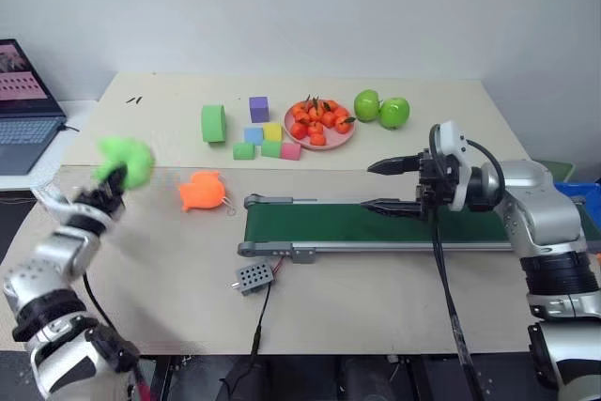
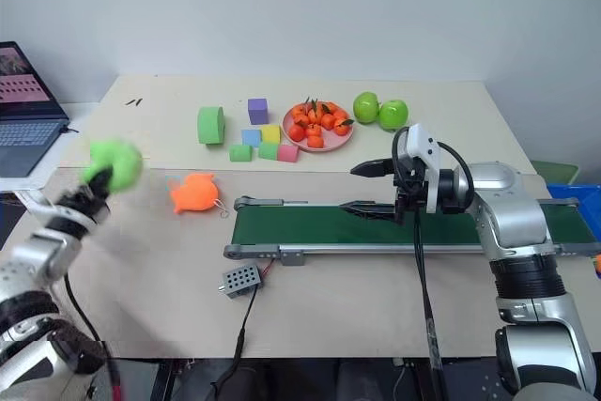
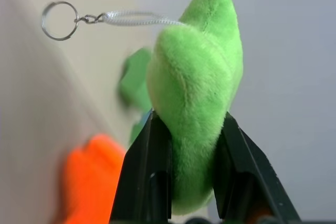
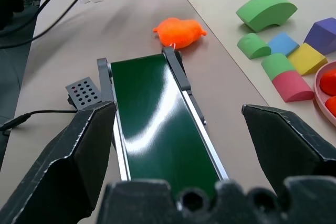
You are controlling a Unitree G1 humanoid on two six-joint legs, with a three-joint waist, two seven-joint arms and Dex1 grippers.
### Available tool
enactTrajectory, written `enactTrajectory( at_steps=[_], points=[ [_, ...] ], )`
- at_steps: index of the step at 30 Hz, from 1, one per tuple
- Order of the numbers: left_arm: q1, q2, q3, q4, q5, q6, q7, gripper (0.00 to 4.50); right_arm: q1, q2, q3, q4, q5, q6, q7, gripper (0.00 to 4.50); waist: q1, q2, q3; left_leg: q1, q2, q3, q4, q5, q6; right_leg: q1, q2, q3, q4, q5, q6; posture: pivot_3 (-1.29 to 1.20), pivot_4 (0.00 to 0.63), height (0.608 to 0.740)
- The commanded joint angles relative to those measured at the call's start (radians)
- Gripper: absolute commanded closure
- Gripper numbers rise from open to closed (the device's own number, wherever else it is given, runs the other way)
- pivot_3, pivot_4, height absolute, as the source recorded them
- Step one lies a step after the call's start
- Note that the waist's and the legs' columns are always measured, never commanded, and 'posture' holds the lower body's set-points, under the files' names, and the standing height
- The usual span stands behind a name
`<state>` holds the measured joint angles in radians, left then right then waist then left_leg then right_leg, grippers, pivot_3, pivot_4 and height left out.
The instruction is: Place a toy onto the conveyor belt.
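One grey control box (image 1: 254, 276) lies nearest, then one conveyor belt (image 1: 376, 223) under the wide-spread right claw (image 1: 387, 186). The left claw (image 1: 111, 178) is clenched on one green toy (image 1: 128, 159), lifted off the surface (image 1: 169, 260); its face is blurred. One orange plush (image 1: 202, 192), two apples (image 1: 381, 108) beyond.

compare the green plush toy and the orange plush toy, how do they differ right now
The green plush toy is lime green; the orange plush toy is orange. The green one is held up off the table between the left gripper's fingers, while the orange one lies on the table untouched, near the conveyor belt's end. The green one's key ring hangs free in the left wrist view. Both are small, rounded soft toys.
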<state>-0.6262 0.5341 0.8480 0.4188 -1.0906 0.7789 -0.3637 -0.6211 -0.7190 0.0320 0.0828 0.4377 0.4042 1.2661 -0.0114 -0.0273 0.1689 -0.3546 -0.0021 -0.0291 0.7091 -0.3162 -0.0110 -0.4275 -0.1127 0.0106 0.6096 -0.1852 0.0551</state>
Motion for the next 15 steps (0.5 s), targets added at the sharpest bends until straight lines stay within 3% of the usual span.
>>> enactTrajectory(
  at_steps=[1,5,9,12,15],
  points=[
    [-0.121,-0.023,-0.067,-0.15,0.053,-0.144,0.04,3.54,-0.028,-0.012,-0.021,-0.009,0.004,-0.008,0.006,0.0,0.0,0.0,0.0,0.0,0.0,0.0,0.0,0.0,0.0,0.0,0.0,0.0,0.0,0.0,0.0,0.0,0.15,0.738],
    [-0.196,-0.037,-0.299,-0.271,0.215,-0.205,0.025,3.54,-0.031,-0.01,-0.02,-0.008,0.003,-0.009,0.004,0.0,-0.001,0.0,0.0,0.0,0.0,0.001,0.0,-0.001,0.0,0.0,0.0,0.001,-0.001,0.0,0.0,0.0,0.15,0.738],
    [-0.157,0.024,-0.645,-0.299,0.577,-0.347,-0.032,3.54,-0.038,-0.022,-0.002,0.004,-0.013,-0.018,0.034,0.0,-0.001,0.0,0.0,0.0,-0.001,0.002,0.0,-0.001,0.001,0.001,0.0,0.001,-0.002,0.0,0.001,0.0,0.15,0.738],
    [-0.088,0.119,-0.862,-0.302,0.896,-0.632,-0.099,3.54,-0.07,-0.028,-0.015,0.031,-0.017,-0.022,0.045,0.0,-0.016,0.0,0.0,0.001,0.0,0.003,0.0,-0.003,0.004,0.001,0.002,0.003,-0.002,0.0,0.001,0.0,0.15,0.738],
    [-0.048,0.173,-0.959,-0.267,1.085,-0.871,-0.108,3.54,-0.08,-0.033,-0.022,0.043,-0.02,-0.027,0.049,0.0,-0.022,0.0,0.001,0.001,0.0,0.004,-0.005,-0.003,0.004,-0.001,0.002,0.004,-0.003,0.0,0.001,0.0,0.15,0.738]
  ],
)
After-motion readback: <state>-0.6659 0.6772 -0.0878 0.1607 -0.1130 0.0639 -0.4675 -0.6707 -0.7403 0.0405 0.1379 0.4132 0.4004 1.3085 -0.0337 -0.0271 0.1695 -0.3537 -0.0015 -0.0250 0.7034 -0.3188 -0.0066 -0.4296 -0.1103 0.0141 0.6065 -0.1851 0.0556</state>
